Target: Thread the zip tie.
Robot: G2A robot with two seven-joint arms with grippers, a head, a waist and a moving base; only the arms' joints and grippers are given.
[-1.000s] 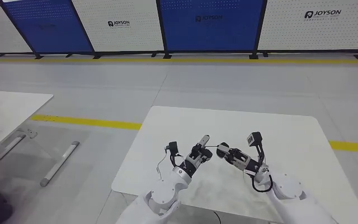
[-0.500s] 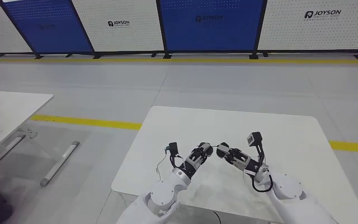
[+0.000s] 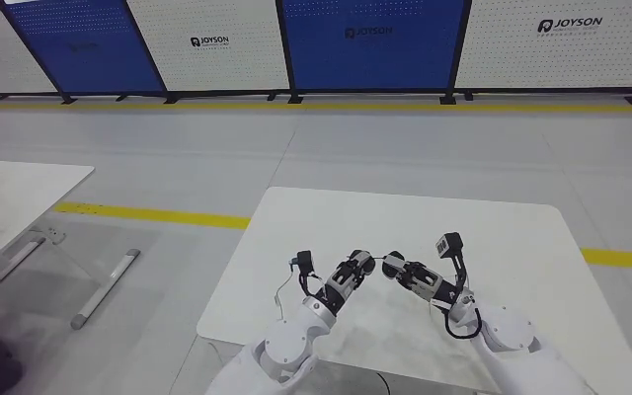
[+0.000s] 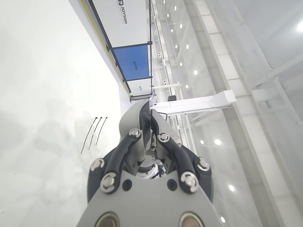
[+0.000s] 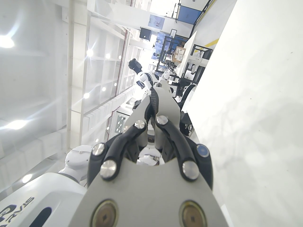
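Top view: at lower centre of the frame, the left gripper [image 3: 361,264] and right gripper [image 3: 394,263] face each other tip to tip over the table [image 3: 494,227]. Left wrist view: its fingers clamp the zip tie [image 4: 149,36], the strap running straight out past the tips; spare ties [image 4: 94,133] lie close together. Right wrist view: fingers closed, anything pinched between them hidden

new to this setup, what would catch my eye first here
The left hand and right hand meet almost tip to tip above the near half of the white table. The left hand is shut on a thin black zip tie that sticks straight out past its fingertips. Three spare zip ties lie side by side on the table.
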